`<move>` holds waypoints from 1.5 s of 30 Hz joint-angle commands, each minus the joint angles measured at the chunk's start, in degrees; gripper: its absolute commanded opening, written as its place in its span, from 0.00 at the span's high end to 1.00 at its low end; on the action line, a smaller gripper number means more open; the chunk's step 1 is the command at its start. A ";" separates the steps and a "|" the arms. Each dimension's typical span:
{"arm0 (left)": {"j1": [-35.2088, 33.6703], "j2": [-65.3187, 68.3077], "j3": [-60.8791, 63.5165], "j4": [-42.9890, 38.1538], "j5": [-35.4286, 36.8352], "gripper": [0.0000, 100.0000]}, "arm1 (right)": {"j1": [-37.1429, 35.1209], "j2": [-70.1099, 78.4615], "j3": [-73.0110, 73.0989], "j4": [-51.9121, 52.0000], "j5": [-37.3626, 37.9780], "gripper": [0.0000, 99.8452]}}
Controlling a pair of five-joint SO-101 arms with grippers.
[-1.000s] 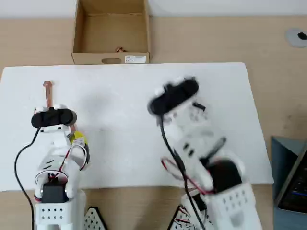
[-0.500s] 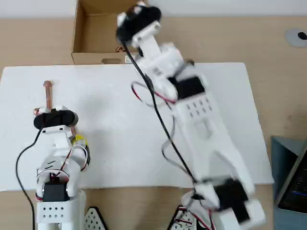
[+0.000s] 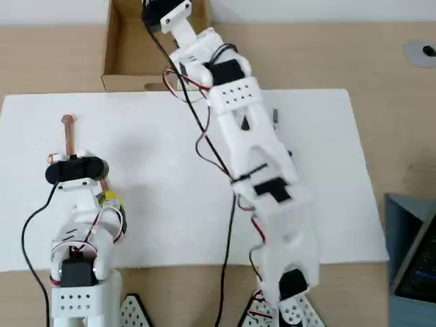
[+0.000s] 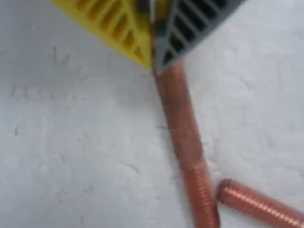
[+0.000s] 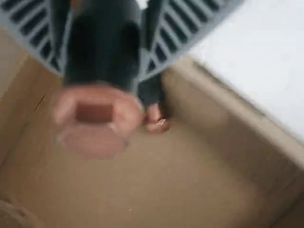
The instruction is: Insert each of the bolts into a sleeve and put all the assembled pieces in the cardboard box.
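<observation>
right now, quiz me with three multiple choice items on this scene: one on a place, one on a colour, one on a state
1. Where are the right jaws?
A. over the white mat's near edge
B. over the cardboard box
C. beside the left arm

2. What colour is the bolt at the left jaws?
A. copper
B. blue
C. black

3. The left jaws are:
A. wide open
B. shut on a sleeve
C. shut on nothing

Answers: 1 B, the box floor lies under the assembled piece that the right jaws hold; 2 A, its thread shows copper in the left wrist view; 3 C, both tips meet above the bolt.
</observation>
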 commanded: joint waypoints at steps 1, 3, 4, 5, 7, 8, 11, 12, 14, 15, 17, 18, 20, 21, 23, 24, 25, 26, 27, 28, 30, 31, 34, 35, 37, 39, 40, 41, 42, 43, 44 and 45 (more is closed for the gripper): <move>-0.44 -0.40 -0.26 -0.35 0.18 1.00 | 1.63 8.92 -18.15 -1.85 -0.09 0.99; -0.53 -0.40 -0.26 -0.35 0.18 1.00 | 2.15 14.73 -25.19 -1.76 -0.09 0.99; -0.53 -0.40 -0.26 -0.35 0.18 1.00 | 2.59 17.36 -28.35 -1.58 -0.09 0.99; -0.53 -0.40 -0.26 -0.35 0.18 1.00 | 2.86 19.91 -31.25 -1.49 -0.09 0.99; -0.53 -0.40 -0.26 -0.35 0.18 1.00 | 3.47 24.13 -35.91 -1.32 -0.09 0.99; -0.53 -0.40 -0.26 -0.35 0.18 1.00 | 3.82 25.89 -37.76 -1.32 -0.09 0.99; -0.53 -0.40 -0.26 -0.35 0.18 1.00 | 4.35 29.14 -41.01 -1.32 -0.09 0.99; -0.53 -0.40 -0.26 -0.35 0.18 1.00 | 4.35 29.58 -41.27 -1.32 -0.09 0.99; -0.53 -0.40 -0.26 -0.35 0.18 1.00 | 4.44 29.76 -41.10 -1.32 -0.09 0.99; -0.53 -0.40 -0.26 -0.35 0.18 1.00 | 4.44 29.85 -41.10 -1.32 -0.09 0.98; -0.53 -0.40 -0.26 -0.35 0.18 1.00 | 4.44 29.93 -41.01 -1.32 -0.09 0.93; -0.44 -0.40 -0.26 -0.35 0.18 1.00 | 4.44 29.93 -41.01 -1.32 -0.09 0.91; -0.44 -0.40 -0.26 -0.35 0.18 1.00 | 4.53 29.93 -40.92 -1.32 -0.09 0.87; -0.44 -0.40 -0.26 -0.35 0.18 1.00 | 4.53 29.93 -40.92 -1.32 -0.09 0.87; -0.44 -0.40 -0.26 -0.35 0.18 1.00 | 4.53 29.93 -40.92 -1.32 -0.09 0.88; -0.44 -0.40 -0.26 -0.44 0.18 1.00 | 4.62 29.93 -40.92 -1.32 -0.09 0.88; -0.35 -0.40 -0.26 -0.44 0.18 1.00 | 4.62 29.93 -40.92 -1.32 -0.09 0.88; -0.35 -0.40 -0.26 -0.44 0.18 1.00 | 4.62 29.93 -40.92 -1.32 -0.09 0.88; -0.35 -0.40 -0.26 -0.44 0.18 1.00 | 4.62 29.93 -40.92 -1.32 -0.09 0.88; -0.35 -0.40 -0.26 -0.44 0.18 1.00 | 4.62 29.93 -40.92 -1.32 -0.09 0.88; -0.35 -0.40 -0.26 -0.44 0.18 1.00 | 4.62 29.93 -40.92 -1.32 -0.09 0.88; -0.35 -0.40 -0.26 -0.44 0.18 1.00 | 4.62 29.93 -41.01 -1.32 -0.09 0.88; -0.44 -0.40 -0.26 -0.44 0.18 1.00 | 4.97 29.58 -41.63 0.62 -0.09 0.88; -0.44 -0.40 -0.26 -0.44 0.18 1.00 | 5.23 29.58 -41.89 1.58 -0.09 0.88; -0.44 -0.40 -0.26 -0.44 0.18 1.00 | 5.67 29.58 -45.05 4.75 -0.09 0.88; -0.53 -0.40 -0.26 -0.44 0.18 1.00 | 6.11 29.85 -49.80 8.88 -0.09 0.91; -0.53 -0.40 -0.26 -0.44 0.18 1.00 | 6.20 29.85 -51.91 10.90 -0.09 0.93; -0.53 -0.40 -0.26 -0.44 0.18 1.00 | 6.46 29.58 -52.70 12.92 -0.09 0.94; -0.53 -0.40 -0.26 -0.44 0.18 1.00 | 6.55 29.05 -52.53 14.42 0.09 0.96; -0.53 -0.40 -0.26 -0.44 0.18 1.00 | 6.55 28.00 -52.44 16.00 0.18 0.97; -0.53 -0.40 -0.26 -0.44 0.18 1.00 | 6.81 26.33 -52.44 17.67 0.18 0.98; -0.53 -0.40 -0.26 -0.44 0.18 1.00 | 6.90 24.66 -52.35 19.25 0.18 0.99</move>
